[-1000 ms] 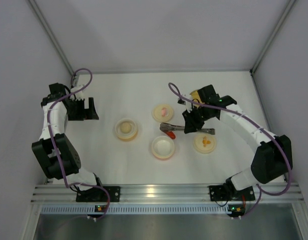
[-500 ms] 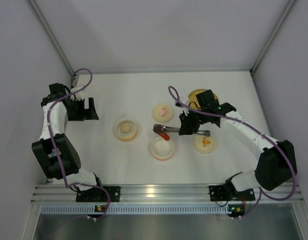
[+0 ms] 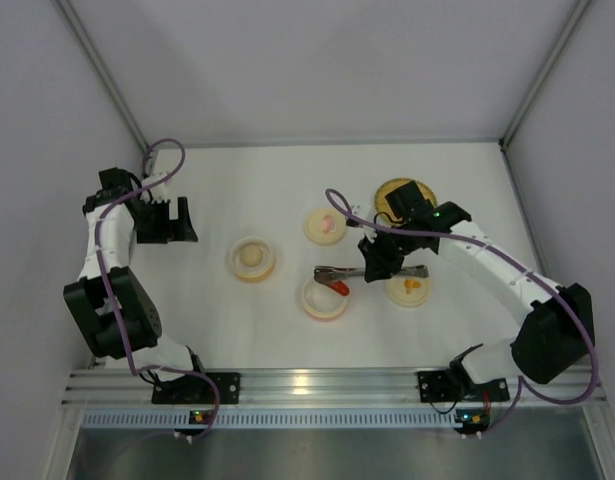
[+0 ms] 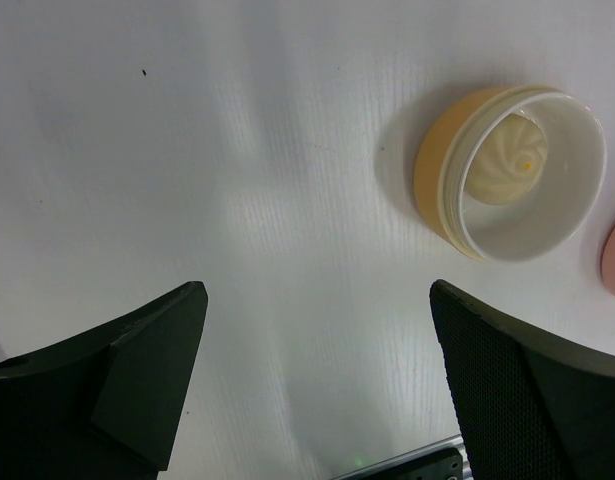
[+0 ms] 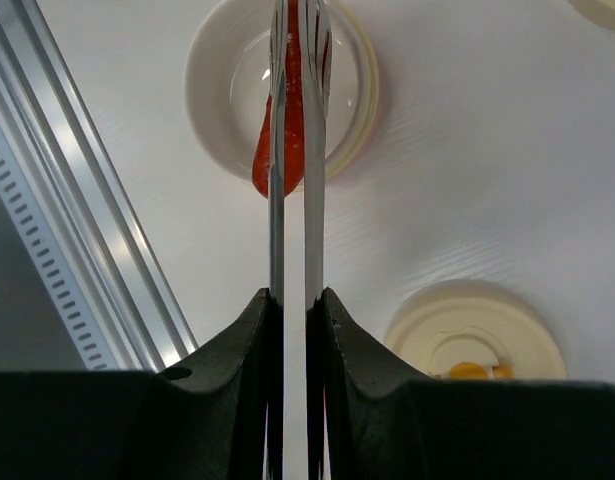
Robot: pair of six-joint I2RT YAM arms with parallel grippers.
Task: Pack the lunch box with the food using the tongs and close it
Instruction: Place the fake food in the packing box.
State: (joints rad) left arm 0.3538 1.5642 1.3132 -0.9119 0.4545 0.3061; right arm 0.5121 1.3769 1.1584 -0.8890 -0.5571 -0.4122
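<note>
My right gripper (image 3: 373,268) (image 5: 295,300) is shut on the silver tongs (image 3: 337,272) (image 5: 295,150), which point left. A glossy red sausage piece (image 3: 339,286) (image 5: 269,155) is pinched between the tongs' tips. It hangs over the open cream lunch box bowl (image 3: 323,298) (image 5: 213,70). A second, orange bowl (image 3: 252,259) (image 4: 435,178) holds the pale cream ball (image 3: 251,256) (image 4: 502,163). My left gripper (image 3: 169,220) (image 4: 317,385) stands wide open and holds nothing, well to the left of that bowl.
Two cream lids lie flat: one with a pink mark (image 3: 325,225), one with an orange mark (image 3: 409,289) (image 5: 475,335). The round woven plate (image 3: 392,190) sits behind my right arm. The aluminium rail (image 5: 77,230) runs along the near edge.
My right gripper has carried the tongs and sausage toward the near edge, from between the lids to over the cream bowl. The woven plate is now only partly covered. The left arm is unmoved.
</note>
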